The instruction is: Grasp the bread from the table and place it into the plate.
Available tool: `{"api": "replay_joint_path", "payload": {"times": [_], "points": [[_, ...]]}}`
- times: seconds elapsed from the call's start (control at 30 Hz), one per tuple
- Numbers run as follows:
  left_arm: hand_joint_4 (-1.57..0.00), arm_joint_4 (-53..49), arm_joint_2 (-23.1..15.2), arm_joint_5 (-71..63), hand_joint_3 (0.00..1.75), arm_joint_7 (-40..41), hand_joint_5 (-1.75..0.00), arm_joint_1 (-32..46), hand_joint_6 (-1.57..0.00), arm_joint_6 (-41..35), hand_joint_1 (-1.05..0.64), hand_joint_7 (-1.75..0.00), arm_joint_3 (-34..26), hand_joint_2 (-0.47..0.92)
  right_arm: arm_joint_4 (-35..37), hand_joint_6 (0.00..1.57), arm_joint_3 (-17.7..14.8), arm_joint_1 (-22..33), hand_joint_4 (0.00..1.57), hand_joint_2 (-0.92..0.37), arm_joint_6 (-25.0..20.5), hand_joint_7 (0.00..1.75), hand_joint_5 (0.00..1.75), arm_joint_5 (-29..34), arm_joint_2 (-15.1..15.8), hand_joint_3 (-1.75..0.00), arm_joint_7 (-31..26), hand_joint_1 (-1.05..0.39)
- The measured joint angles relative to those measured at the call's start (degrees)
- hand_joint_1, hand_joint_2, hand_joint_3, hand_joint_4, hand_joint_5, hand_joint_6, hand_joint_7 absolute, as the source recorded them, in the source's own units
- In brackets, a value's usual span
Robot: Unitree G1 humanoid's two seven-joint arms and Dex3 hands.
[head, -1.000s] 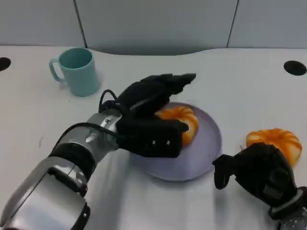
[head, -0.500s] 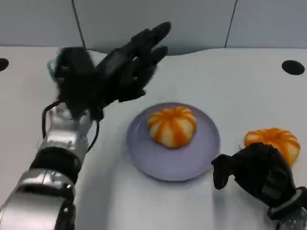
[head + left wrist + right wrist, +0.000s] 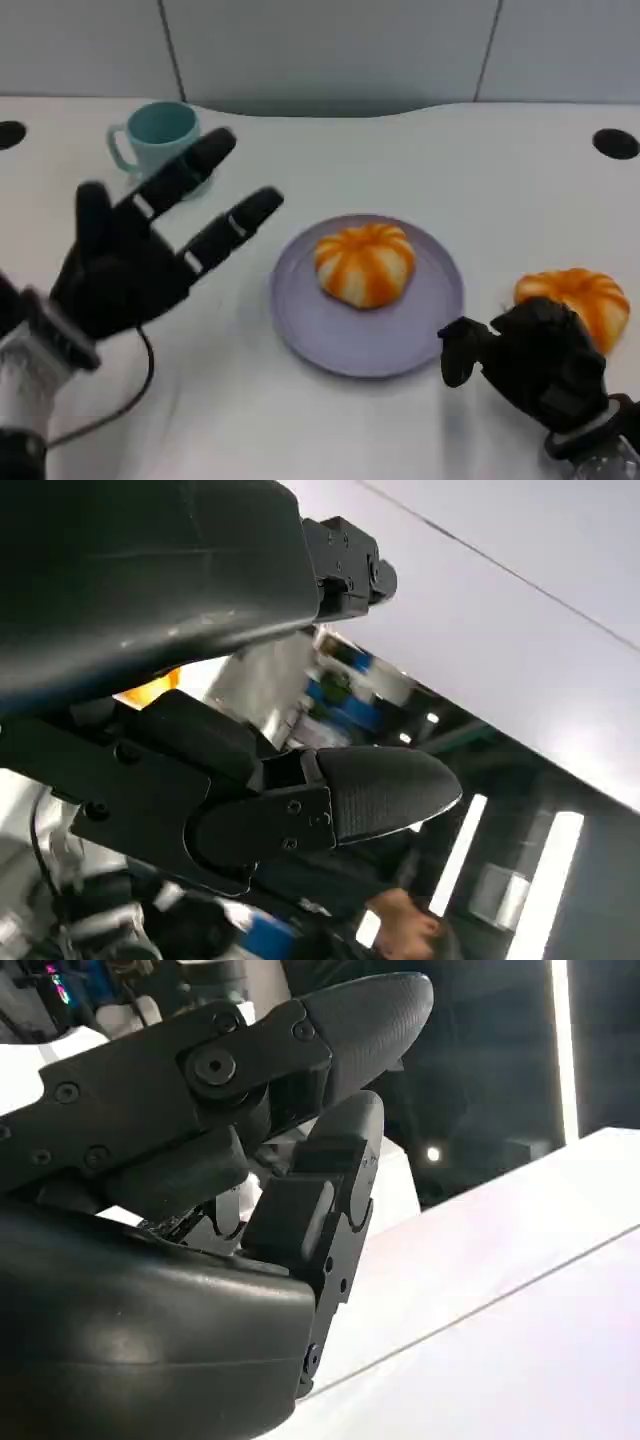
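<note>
- Head view: the bread (image 3: 364, 263) is a round, domed bun, orange with pale cream stripes running down from its crown like a pumpkin. It has no clear long axis; it sits dome-up, its ribs fanning out from the top.
- It lies on the lavender plate (image 3: 330, 340), slightly toward the far side of it, on the white tabletop (image 3: 480, 170).
- A second bread (image 3: 577, 296) of the same look rests on the tabletop to the right of the plate, just behind the right robot hand (image 3: 535, 362).
- The right robot hand is low over the tabletop with its fingers curled in, nothing visible inside them.
- The left robot hand (image 3: 140, 255) is raised left of the plate, fingers spread wide and pointing toward the far right, holding nothing.
- A teal mug (image 3: 150, 135) stands at the far left, partly behind those fingers.
- Left wrist view: the left robot hand's black fingers (image 3: 370, 790) stretch out with nothing between them.
- Right wrist view: the right robot hand's fingers (image 3: 330, 1190) are bent in close together, gripping nothing.
</note>
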State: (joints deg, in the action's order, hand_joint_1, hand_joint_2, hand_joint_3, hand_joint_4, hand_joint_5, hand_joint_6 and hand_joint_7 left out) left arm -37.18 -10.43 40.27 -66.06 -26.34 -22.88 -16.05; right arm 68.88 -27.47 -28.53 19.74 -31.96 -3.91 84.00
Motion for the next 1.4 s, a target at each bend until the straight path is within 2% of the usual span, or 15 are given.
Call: {"api": "replay_joint_path", "payload": {"times": [0.1, 0.17, 0.2, 0.37, 0.47, 0.63, 0.87, 0.93, 0.97, 1.07, 1.17, 1.3, 1.4], "points": [[-0.14, -4.2, 0.1, 0.0, 0.57, -2.5, -1.16, 4.1, -0.28, 0.5, -1.05, -0.4, -1.6, 0.92, -0.3, 1.18, 0.1, 0.2, 0.87, -0.92, 0.2, 0.01, 1.11, 0.2, 1.2, -0.04, -0.8, -0.45], [-0.1, -4.5, 0.3, 0.0, 0.57, -2.5, -1.24, 6.2, -0.25, 0.7, -1.05, -0.52, -2.2, 0.92, -0.7, 1.18, 0.5, 0.4, 0.84, -0.92, 0.8, 0.01, 1.17, 1.0, 1.7, -0.04, -1.9, -0.44], [-0.12, -4.7, 0.4, 0.0, 0.58, -2.5, -1.27, 6.9, -0.24, 0.9, -1.05, -0.64, -2.5, 0.92, -1.1, 1.18, 1.1, 0.4, 0.83, -0.92, 0.8, 0.01, 1.18, 1.5, 1.9, -0.04, -2.3, -0.43], [-0.27, -12.3, 0.5, -0.8, 0.54, -7.9, -1.31, 6.3, -0.3, 4.4, -1.05, -0.91, -2.8, 0.92, -2.7, 1.2, 1.9, 0.7, 0.87, -0.91, -1.4, 0.01, 1.09, 1.9, 2.1, -0.01, -3.4, -0.43], [-0.31, -15.9, 0.6, -2.3, 0.52, -8.8, -1.33, 5.7, -0.31, 6.1, -1.05, -0.96, -2.8, 0.92, -2.8, 1.2, 1.8, 1.3, 0.89, -0.91, -1.4, 0.02, 1.09, 1.9, 2.4, -0.01, -3.9, -0.44], [-0.29, -17.8, 0.7, -3.1, 0.49, -8.8, -1.33, 4.1, -0.27, 7.1, -1.05, -1.03, -3.2, 0.92, -2.2, 1.18, 1.2, 1.4, 0.92, -0.92, -1.4, 0.0, 0.95, 1.2, 2.7, 0.0, -2.5, -0.43], [-0.3, -19.6, 1.0, -3.4, 0.47, -10.2, -1.32, 3.9, -0.26, 8.3, -1.05, -1.06, -3.8, 0.92, -2.0, 1.2, 1.5, 1.4, 0.93, -0.92, -3.6, 0.01, 0.98, 1.2, 4.8, -0.03, -0.8, -0.44], [-0.33, -19.8, 1.1, -3.4, 0.45, -10.2, -1.38, 3.9, -0.32, 8.8, -1.05, -1.09, -3.9, 0.92, -1.8, 1.21, 1.4, 1.4, 0.94, -0.92, -3.7, 0.01, 1.03, 1.1, 4.9, -0.02, -0.4, -0.44], [-0.32, -19.8, 1.2, -3.4, 0.45, -10.2, -1.53, 3.9, -0.33, 8.9, -1.05, -1.19, -4.0, 0.92, -1.7, 1.22, 1.3, 1.4, 0.97, -0.9, -4.3, 0.02, 0.98, 1.1, 4.9, -0.01, -0.1, -0.45], [-0.36, -18.8, 1.6, -3.4, 0.42, -9.1, -1.71, 4.0, -0.37, 8.4, -1.05, -1.32, -4.2, 0.92, -1.6, 1.21, 0.6, 1.4, 0.96, -0.9, -6.2, 0.01, 0.96, 0.7, 4.7, -0.01, -0.3, -0.44], [-0.41, -18.1, 1.7, -3.3, 0.39, -7.8, -1.74, 4.1, -0.39, 6.6, -1.05, -1.39, -4.6, 0.92, -1.8, 1.2, 1.1, 1.4, 0.9, -0.92, -8.7, 0.0, 1.07, 1.0, 4.9, 0.0, -0.6, -0.43], [-0.47, -17.6, 2.0, -3.3, 0.41, -6.8, -1.75, 4.2, -0.36, 6.1, -1.03, -1.55, -5.1, 0.92, -2.3, 1.2, 1.2, 1.4, 0.92, -0.92, -9.5, 0.01, 1.0, 1.0, 5.0, -0.01, -0.6, -0.45], [-0.49, -17.1, 2.3, -3.3, 0.39, -5.9, -1.75, 4.3, -0.33, 5.9, -1.02, -1.61, -5.2, 0.92, -2.3, 1.21, 1.3, 1.4, 0.9, -0.92, -10.2, 0.01, 1.09, 1.0, 4.9, -0.01, -0.9, -0.47]]}}
